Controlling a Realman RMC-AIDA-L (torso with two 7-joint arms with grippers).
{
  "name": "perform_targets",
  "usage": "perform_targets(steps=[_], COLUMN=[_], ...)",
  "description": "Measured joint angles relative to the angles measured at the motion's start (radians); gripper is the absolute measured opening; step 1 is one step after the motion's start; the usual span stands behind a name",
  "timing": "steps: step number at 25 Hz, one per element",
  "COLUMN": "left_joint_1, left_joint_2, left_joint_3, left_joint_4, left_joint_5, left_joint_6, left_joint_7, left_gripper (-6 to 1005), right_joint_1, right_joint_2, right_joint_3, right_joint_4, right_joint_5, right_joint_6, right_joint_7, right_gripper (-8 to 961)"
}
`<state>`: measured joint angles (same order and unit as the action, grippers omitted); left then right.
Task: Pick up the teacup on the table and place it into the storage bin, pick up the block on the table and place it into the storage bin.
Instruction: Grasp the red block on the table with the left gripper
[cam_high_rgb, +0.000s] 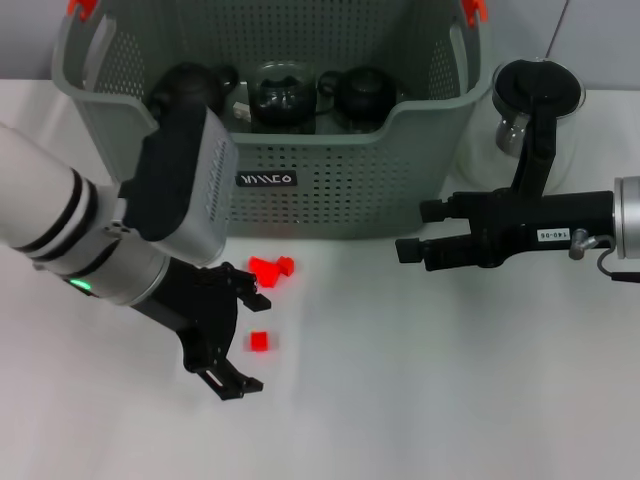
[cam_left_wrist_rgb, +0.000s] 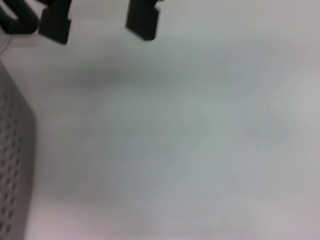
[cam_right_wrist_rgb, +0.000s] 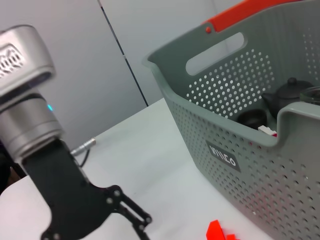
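Between my left end effector's wide-spread fingers lies the small red block on the tabletop; right end effector hovers apart, fingers widely parted

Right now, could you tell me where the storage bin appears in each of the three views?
Head view: storage bin fills the upper centre, behind the red blocks.
Left wrist view: only a perforated corner at the picture's edge.
Right wrist view: bin at right.
Shared landmark: the perforated grey wall.

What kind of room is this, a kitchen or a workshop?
Probably a robot test lab, not a kitchen: a bare white table, a plain grey wall panel, and staged props, namely a grey-green perforated plastic storage bin holding dark teaware, and small red blocks on the table.
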<state>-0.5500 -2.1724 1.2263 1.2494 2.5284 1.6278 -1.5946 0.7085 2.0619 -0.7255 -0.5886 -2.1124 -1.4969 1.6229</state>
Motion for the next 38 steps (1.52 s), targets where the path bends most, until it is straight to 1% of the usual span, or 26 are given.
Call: perform_targets(steps=[4, 8, 11, 16, 21, 22, 26, 32, 38], left_joint_1=[-0.008, -0.012, -0.021, -0.037, -0.041, -0.048, -0.064, -0.067, -0.069], left_joint_2=[-0.001, -0.003, -0.003, -0.002, -0.001, -0.002, 0.0, -0.001, -0.003], left_joint_3=[0.037, 0.105, 0.144, 0.157, 0.181, 0.2, 0.222, 0.229, 0.235], left_joint_4=[-0.024, -0.033, -0.041, -0.044, -0.046, -0.058, -0.087, -0.095, -0.096], left_joint_5=[0.036, 0.087, 0.109, 0.115, 0.119, 0.128, 0.136, 0.136, 0.138], left_joint_6=[-0.064, -0.137, -0.149, -0.146, -0.153, -0.165, -0.179, -0.182, -0.196], left_joint_7=[-0.028, -0.094, -0.118, -0.131, -0.135, -0.144, -0.169, -0.174, -0.184], left_gripper=[964, 963, 910, 821, 673, 643, 636, 623, 432], right_joint_1=[0.003, 0.008, 0.01, 0.013, 0.014, 0.014, 0.014, 0.014, 0.014], right_joint_2=[0.002, 0.006, 0.007, 0.008, 0.007, 0.007, 0.007, 0.007, 0.007], right_joint_3=[0.0, 0.001, 0.005, 0.009, 0.012, 0.012, 0.012, 0.013, 0.014], right_joint_4=[0.0, -0.001, -0.003, -0.005, -0.005, -0.005, -0.005, -0.005, -0.005], right_joint_5=[0.004, 0.005, 0.005, 0.005, 0.006, 0.006, 0.006, 0.006, 0.006], right_joint_6=[0.001, 0.005, 0.006, 0.007, 0.009, 0.009, 0.01, 0.011, 0.012], right_joint_7=[0.0, 0.0, 0.0, 0.0, 0.0, 0.0, -0.003, -0.005, -0.007], right_gripper=[925, 925, 925, 924, 924, 924, 924, 924, 924])
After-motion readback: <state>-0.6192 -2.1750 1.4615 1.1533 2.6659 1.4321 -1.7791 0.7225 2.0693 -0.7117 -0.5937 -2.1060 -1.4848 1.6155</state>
